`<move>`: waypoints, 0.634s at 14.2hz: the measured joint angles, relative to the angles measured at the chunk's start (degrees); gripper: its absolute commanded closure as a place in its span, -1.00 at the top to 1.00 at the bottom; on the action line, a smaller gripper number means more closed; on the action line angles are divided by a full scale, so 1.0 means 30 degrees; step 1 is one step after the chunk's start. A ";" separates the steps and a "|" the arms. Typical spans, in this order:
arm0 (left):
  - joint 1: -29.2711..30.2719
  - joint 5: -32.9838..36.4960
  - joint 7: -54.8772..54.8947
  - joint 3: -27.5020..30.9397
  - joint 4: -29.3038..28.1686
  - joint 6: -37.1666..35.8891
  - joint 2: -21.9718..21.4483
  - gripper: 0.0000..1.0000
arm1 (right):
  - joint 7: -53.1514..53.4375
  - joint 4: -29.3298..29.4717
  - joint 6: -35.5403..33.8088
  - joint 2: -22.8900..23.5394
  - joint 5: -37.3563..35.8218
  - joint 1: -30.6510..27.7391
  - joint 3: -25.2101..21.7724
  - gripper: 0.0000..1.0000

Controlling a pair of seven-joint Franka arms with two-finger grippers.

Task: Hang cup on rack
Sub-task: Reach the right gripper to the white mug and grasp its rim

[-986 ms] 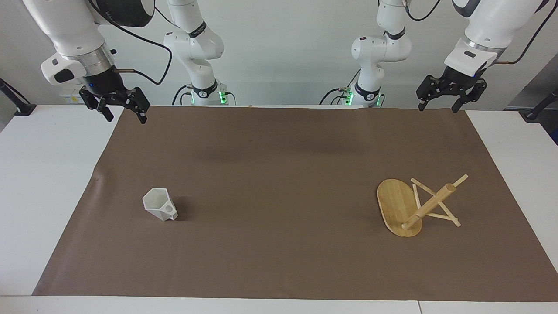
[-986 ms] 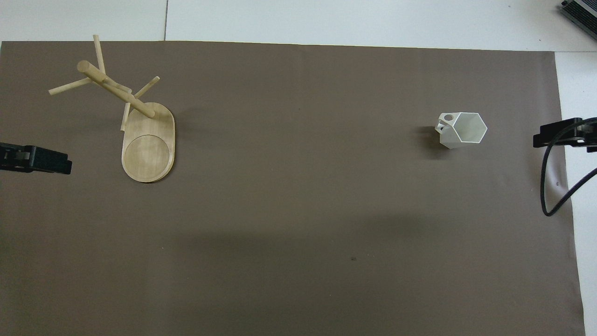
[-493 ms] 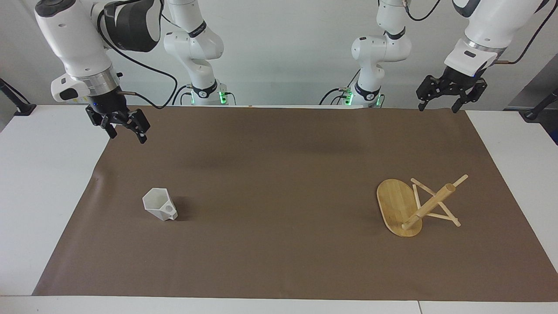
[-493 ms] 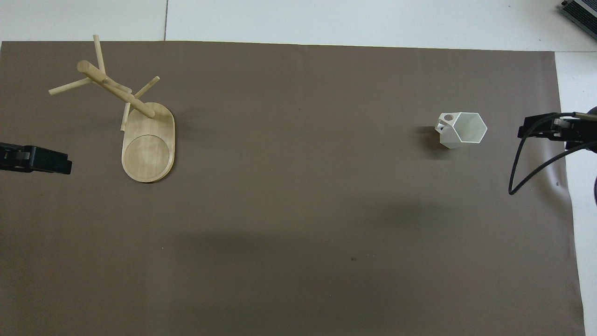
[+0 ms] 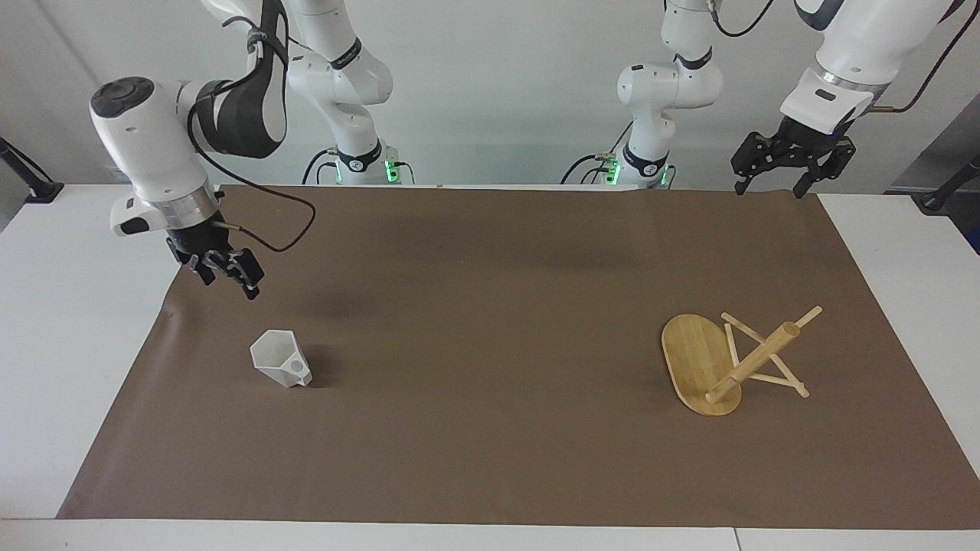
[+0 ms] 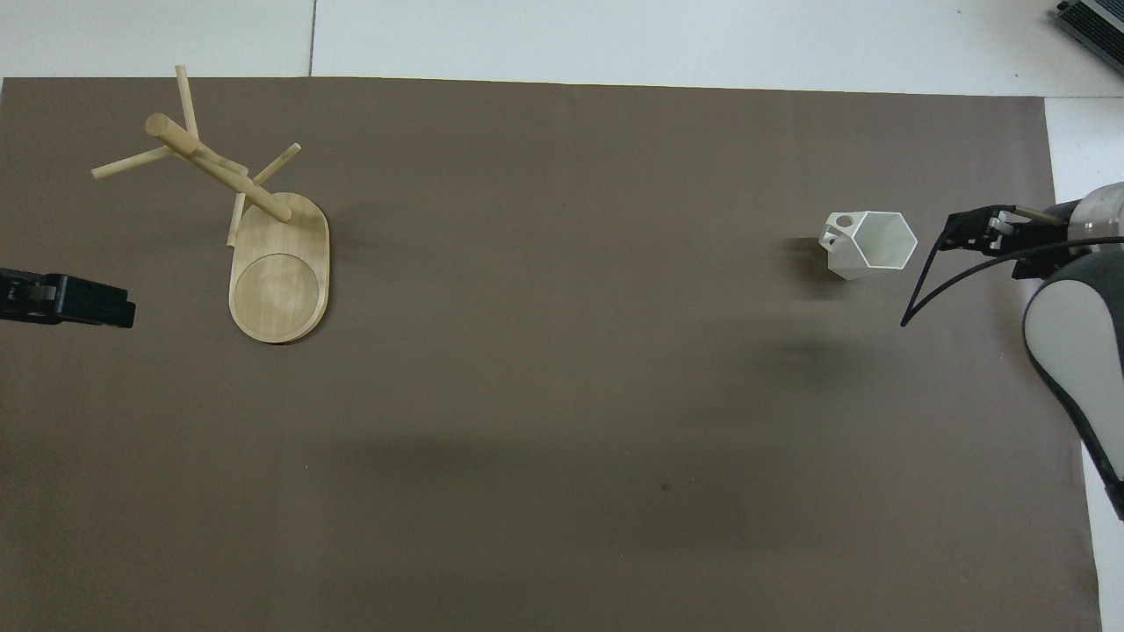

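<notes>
Fingers on my right gripper (image 5: pixel 228 279) are spread apart with nothing between them, pointing down as it hangs over the brown mat (image 5: pixel 490 344) at the right arm's end of the table. In the overhead view that gripper (image 6: pixel 970 230) shows just beside the cup's rim, but from the facing camera I see it up in the air and clear of the cup. A black cable (image 5: pixel 268 222) loops from its wrist back up the arm.

My left gripper (image 5: pixel 769 182) waits in the air over the mat's edge by the robots, at the left arm's end, its fingers (image 5: pixel 742 182) also apart and holding nothing. In the overhead view only its dark tip (image 6: pixel 88 303) shows.

Farther out, the cup (image 5: pixel 279 357) sits on the mat at the right arm's end, untouched. I see it (image 6: pixel 866 243) standing upright, its hexagonal mouth open upward, its handle with the round hole turned toward the middle of the table.

About as far out, at the left arm's end, the rack (image 5: pixel 727 360) stands upright on the mat. From overhead, its oval base (image 6: pixel 279 272) lies flat, and its post slants farther out from the robots, with peg tips up in the air.
</notes>
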 measured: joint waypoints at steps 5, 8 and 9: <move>0.0000 0.0000 0.0000 0.0000 0.0000 0.0000 0.0000 1.00 | 0.2019 0.0001 0.1455 0.1489 0.0002 0.0012 0.0038 1.00; 0.0000 0.0000 0.0000 0.0000 0.0000 0.0000 0.0000 1.00 | 0.2726 -0.0014 0.1562 0.1826 0.0003 0.0023 0.0052 1.00; 0.0000 0.0000 0.0000 0.0000 0.0000 0.0000 0.0000 1.00 | 0.2800 -0.0057 0.1562 0.1865 0.0008 0.0051 0.0063 0.98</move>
